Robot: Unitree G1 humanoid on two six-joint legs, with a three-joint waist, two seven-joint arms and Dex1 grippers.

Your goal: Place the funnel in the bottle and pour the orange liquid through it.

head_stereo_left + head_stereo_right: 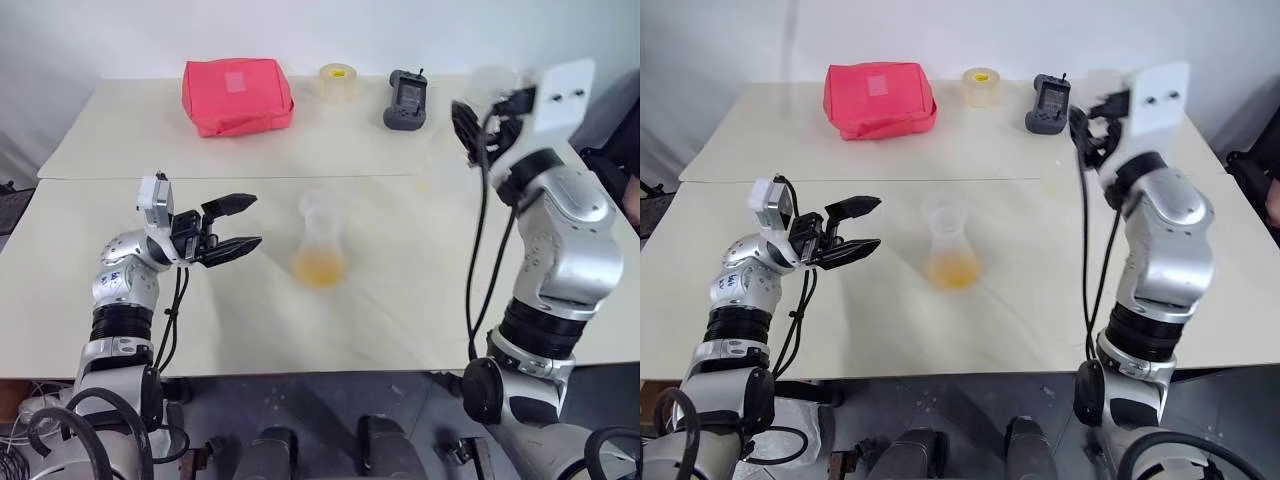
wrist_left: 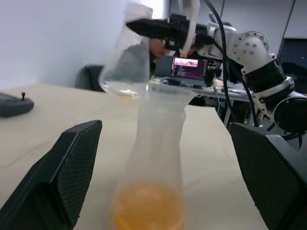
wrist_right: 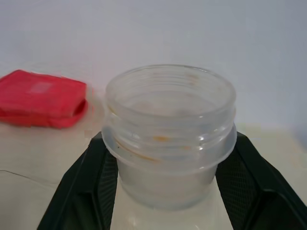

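The bottle (image 1: 320, 245), a slim clear flask, stands mid-table with the orange liquid (image 1: 320, 266) pooled in its base. The clear funnel (image 1: 315, 207) sits in its mouth. My left gripper (image 1: 232, 228) is open, level with the bottle and a short way to its left. In the left wrist view the bottle (image 2: 156, 143) stands ahead between the open fingers, apart from them. My right gripper (image 1: 1087, 115) is raised at the far right, shut on the neck of a broader wide-mouthed clear flask (image 3: 170, 139). That flask shows only orange traces inside.
At the back of the table lie a red pouch (image 1: 237, 95), a roll of tape (image 1: 339, 83) and a black handheld device (image 1: 407, 100). A seam (image 1: 270, 178) crosses the tabletop behind the bottle.
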